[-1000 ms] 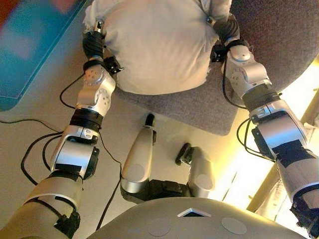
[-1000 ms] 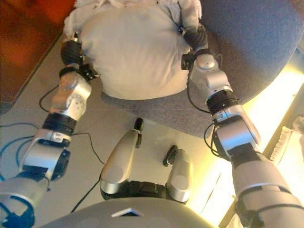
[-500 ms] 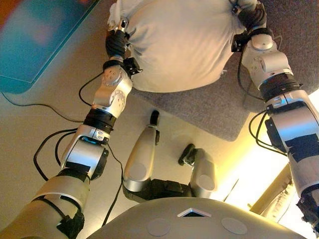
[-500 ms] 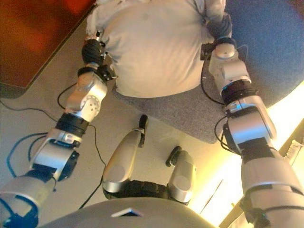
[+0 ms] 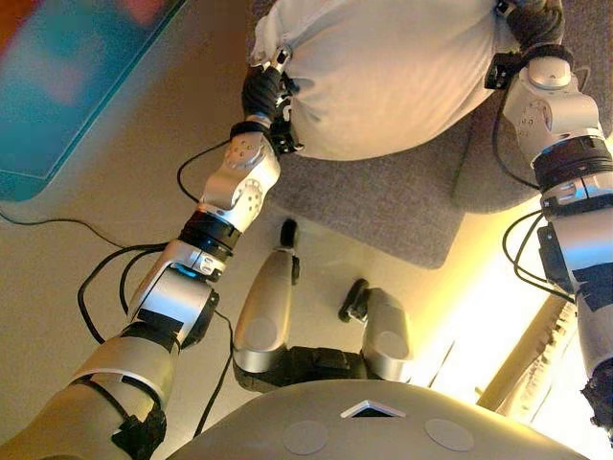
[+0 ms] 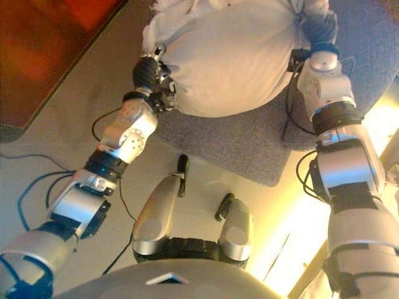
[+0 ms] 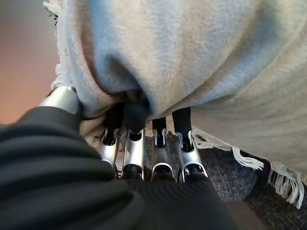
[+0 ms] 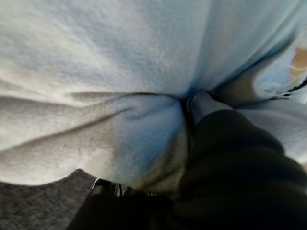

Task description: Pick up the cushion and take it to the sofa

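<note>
The cream cushion (image 5: 393, 77) with a fringed edge hangs between my two hands, lifted over a grey seat (image 5: 402, 206). My left hand (image 5: 261, 91) grips its left edge. In the left wrist view the fingers (image 7: 144, 153) lie under the cushion (image 7: 192, 57) and the thumb (image 7: 62, 98) presses into the fabric. My right hand (image 5: 532, 24) grips the right edge. In the right wrist view its thumb (image 8: 204, 103) is sunk into bunched fabric (image 8: 96, 72), and the fingers are mostly hidden.
A teal panel (image 5: 67, 77) lies on the floor at the far left. A brightly lit strip of floor (image 5: 498, 326) runs along the lower right, beside a pale wooden edge (image 5: 522, 359).
Both arms have swung to the right with the cushion held between them. It has moved across the seat towards the right. The grip of both hands looks the same.
</note>
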Robot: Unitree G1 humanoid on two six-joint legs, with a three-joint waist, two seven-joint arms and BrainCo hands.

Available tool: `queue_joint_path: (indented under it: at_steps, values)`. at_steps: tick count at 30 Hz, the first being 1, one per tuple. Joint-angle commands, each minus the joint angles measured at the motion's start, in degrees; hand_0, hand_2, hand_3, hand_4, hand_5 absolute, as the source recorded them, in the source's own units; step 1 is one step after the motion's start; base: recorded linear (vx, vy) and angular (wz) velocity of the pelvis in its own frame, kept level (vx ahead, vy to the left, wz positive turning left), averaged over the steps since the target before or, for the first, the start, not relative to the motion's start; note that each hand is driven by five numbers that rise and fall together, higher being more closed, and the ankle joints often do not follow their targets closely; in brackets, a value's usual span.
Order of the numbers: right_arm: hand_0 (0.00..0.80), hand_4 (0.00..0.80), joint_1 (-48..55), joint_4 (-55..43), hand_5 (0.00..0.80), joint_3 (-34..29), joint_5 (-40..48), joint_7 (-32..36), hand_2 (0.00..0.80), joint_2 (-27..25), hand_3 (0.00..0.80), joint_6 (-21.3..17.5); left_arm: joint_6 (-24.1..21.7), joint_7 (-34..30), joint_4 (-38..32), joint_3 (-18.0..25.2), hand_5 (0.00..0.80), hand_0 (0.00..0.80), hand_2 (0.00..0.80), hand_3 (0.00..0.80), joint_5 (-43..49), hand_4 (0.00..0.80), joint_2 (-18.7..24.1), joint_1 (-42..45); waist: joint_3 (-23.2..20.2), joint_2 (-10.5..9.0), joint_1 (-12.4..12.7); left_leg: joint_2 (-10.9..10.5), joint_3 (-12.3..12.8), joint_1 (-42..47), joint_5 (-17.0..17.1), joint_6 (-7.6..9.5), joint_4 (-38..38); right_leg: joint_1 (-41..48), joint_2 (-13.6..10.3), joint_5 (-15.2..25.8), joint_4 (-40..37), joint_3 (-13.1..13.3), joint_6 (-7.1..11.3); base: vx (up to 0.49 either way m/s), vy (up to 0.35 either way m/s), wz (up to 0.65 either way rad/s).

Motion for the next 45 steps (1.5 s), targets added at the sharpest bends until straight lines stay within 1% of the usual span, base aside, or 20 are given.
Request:
queue_joint_path:
  at_steps: [1, 2, 6, 12, 17, 19, 21, 23, 27, 28, 31, 34, 37, 38, 41, 45]
  values:
    - [0.000, 0.000, -7.0, -1.2, 0.000, 2.2, 2.1, 5.2, 0.000, -0.7, 0.000, -1.4, -1.2, 0.4, -0.8, -1.0, 0.166, 0.166, 0.166, 0.166, 2.8, 0.166, -2.6, -5.6, -3.6, -0.43, 0.5, 4.8, 0.8, 1.6, -5.4, -4.03, 5.3, -4.4, -2.1, 16.5, -6.3, 1.8, -2.17, 0.000, 0.000, 0.00]
    - [0.000, 0.000, -6.8, 0.5, 0.000, 2.5, 2.0, 5.4, 0.000, 0.1, 0.000, -1.4, -0.1, 0.6, 0.6, -0.7, 0.000, 0.000, 0.000, 0.000, 1.5, 0.000, -2.6, -6.0, -3.2, -0.25, 0.7, 4.7, 0.7, 1.3, -5.2, -3.93, 5.1, -4.8, -2.2, 16.7, -6.1, 1.6, -2.21, -0.043, -0.019, 0.04]
    - [0.000, 0.000, -7.3, 3.1, 0.000, 2.5, 1.6, 3.9, 0.000, 1.9, 0.000, -2.0, -0.8, 0.4, 2.7, -0.5, 0.000, 0.000, 0.000, 0.000, 1.3, 0.000, -2.7, -7.1, -2.3, 0.38, 1.0, 4.2, 0.4, 1.1, -4.5, -3.74, 4.3, -5.1, -2.3, 17.3, -6.3, 1.2, -2.13, -0.063, -0.005, 0.09]
    - [0.000, 0.000, -7.5, 4.3, 0.000, 1.8, 2.1, 2.7, 0.000, 1.9, 0.000, -2.5, -1.3, 0.1, 3.6, 0.1, 0.000, 0.000, 0.000, 0.000, 0.3, 0.000, -2.2, -7.4, -1.9, 0.84, 1.2, 3.9, 0.4, 1.4, -4.2, -3.74, 3.5, -5.0, -2.6, 17.9, -6.6, 0.7, -1.93, -0.016, 0.007, 0.04]
    - [0.000, 0.000, -5.3, 1.0, 0.000, -1.1, 4.3, -0.5, 0.000, 0.0, 0.000, -3.3, -2.7, -0.4, 0.3, 1.9, 0.000, 0.000, 0.000, 0.000, -0.7, 0.000, 0.1, -5.0, -2.2, 0.83, 1.3, 3.6, 0.1, 2.8, -4.0, -3.90, 2.2, -4.2, -2.8, 18.6, -7.5, 0.6, -1.52, 0.018, -0.015, 0.06]
    - [0.000, 0.000, -4.2, -0.7, 0.000, -2.0, 3.2, -3.0, 0.000, -0.9, 0.000, -4.7, -3.5, -0.1, -1.7, 2.9, 0.000, 0.000, 0.000, 0.000, -0.3, 0.000, 1.4, -3.2, -2.6, 0.74, 1.6, 3.5, 0.0, 3.3, -3.9, -3.95, 1.7, -3.6, -2.8, 18.9, -8.3, 0.3, -1.37, 0.020, -0.040, 0.06]
    - [0.000, 0.000, -2.5, -4.3, 0.000, -2.8, 2.3, -6.0, 0.000, -2.5, 0.000, -5.5, -4.1, -0.7, -4.3, 4.2, 0.000, 0.000, 0.000, 0.000, -0.2, 0.000, 3.4, -0.1, -3.0, 0.63, 1.8, 3.3, -0.1, 3.9, -3.9, -3.98, 1.2, -2.8, -2.8, 19.0, -9.1, 0.1, -1.26, 0.033, -0.035, 0.06]
    - [0.000, 0.000, -0.9, -7.9, 0.000, -4.3, 2.0, -7.2, 0.000, -3.8, 0.000, -6.5, -4.9, -1.7, -6.6, 5.4, 0.000, 0.000, 0.000, 0.000, 0.4, 0.000, 5.3, 3.3, -3.6, 0.65, 2.1, 3.2, -0.2, 4.6, -4.0, -3.94, 0.7, -2.0, -2.8, 19.2, -9.7, 0.0, -1.25, 0.052, -0.028, 0.02]
    - [0.000, 0.000, 3.3, -13.4, 0.000, -6.5, 0.7, -4.7, 0.000, -5.6, 0.000, -6.8, -5.6, -4.6, -9.7, 8.5, 0.000, 0.000, 0.000, 0.000, -0.7, 0.000, 8.2, 10.1, -5.2, 0.70, 2.8, 2.6, -0.4, 6.9, -3.7, -3.87, -1.3, 0.0, -3.0, 20.0, -11.4, -0.3, -0.93, 0.083, -0.030, 0.01]
    - [0.000, 0.000, 5.7, -16.1, 0.000, -7.5, 0.2, -3.5, 0.000, -6.6, 0.000, -6.8, -6.1, -6.0, -10.8, 10.2, 0.000, 0.000, 0.000, 0.000, -1.3, 0.000, 8.9, 13.4, -6.1, 0.63, 3.0, 2.4, -0.3, 8.1, -3.4, -3.81, -2.7, 1.0, -2.9, 20.4, -12.4, -0.4, -0.67, 0.107, -0.035, -0.02]
    - [0.000, 0.000, 11.4, -21.5, 0.000, -10.1, -1.4, -3.3, 0.000, -6.9, 0.000, -8.6, -6.9, -7.6, -13.6, 13.4, 0.000, 0.000, 0.000, 0.000, -1.0, 0.000, 9.2, 19.9, -7.9, 0.56, 3.2, 2.0, -0.2, 10.5, -2.6, -3.55, -5.6, 3.1, -2.4, 21.1, -14.4, -0.4, -0.37, 0.098, -0.029, 0.11]
    - [0.000, 0.000, 15.8, -27.4, 0.000, -12.9, -7.2, -8.0, 0.000, -6.4, 0.000, -11.4, -7.7, -8.6, -15.6, 15.5, 0.000, 0.000, 0.000, 0.000, 1.0, 0.000, 9.2, 24.2, -9.8, 0.84, 3.1, 1.9, 0.2, 12.3, -1.4, -3.39, -8.4, 4.7, -1.9, 22.1, -16.6, -0.8, -0.27, 0.058, -0.023, 0.10]
    - [0.000, 0.000, 18.9, -34.3, 0.000, -15.3, -8.9, -10.4, 0.000, -5.3, 0.000, -11.5, -8.0, -9.6, -17.9, 16.9, 0.000, 0.000, 0.000, 0.000, 3.1, 0.000, 9.9, 27.1, -11.3, 1.22, 3.1, 2.0, 0.5, 13.8, -0.9, -3.51, -10.3, 6.2, -1.4, 22.2, -18.6, -1.2, -0.34, 0.001, -0.030, 0.03]
    - [0.000, 0.000, 20.2, -36.0, 0.000, -15.9, -8.9, -10.1, 0.000, -4.9, 0.000, -11.1, -7.8, -10.1, -18.6, 17.3, 0.000, 0.000, 0.000, 0.000, 3.0, 0.000, 9.9, 27.9, -11.9, 1.20, 3.1, 2.0, 0.6, 14.0, -0.8, -3.59, -10.7, 6.7, -1.2, 22.1, -19.3, -1.3, -0.34, -0.024, -0.039, -0.02]
    - [0.000, 0.000, 25.4, -41.7, 0.000, -16.8, -5.8, -5.5, 0.000, -3.2, 0.000, -10.1, -7.4, -13.6, -21.4, 18.9, 0.000, 0.000, 0.000, 0.000, 2.4, 0.000, 9.5, 30.8, -13.6, 1.00, 2.7, 2.1, 0.8, 15.0, -0.5, -3.74, -11.6, 7.8, -0.8, 22.3, -20.7, -1.4, -0.35, -0.022, -0.039, -0.02]
    - [0.000, 0.000, 36.7, -48.2, 0.000, -16.5, -5.8, 3.3, 0.000, 1.5, 0.000, -9.8, -6.8, -17.5, -25.2, 19.4, 0.000, 0.000, 0.000, 0.000, -0.6, 0.000, 6.5, 36.0, -16.7, 0.76, 1.6, 2.7, 1.3, 17.4, 0.1, -3.71, -13.9, 8.9, 0.1, 22.9, -22.1, -1.3, -0.37, 0.016, -0.029, -0.10]
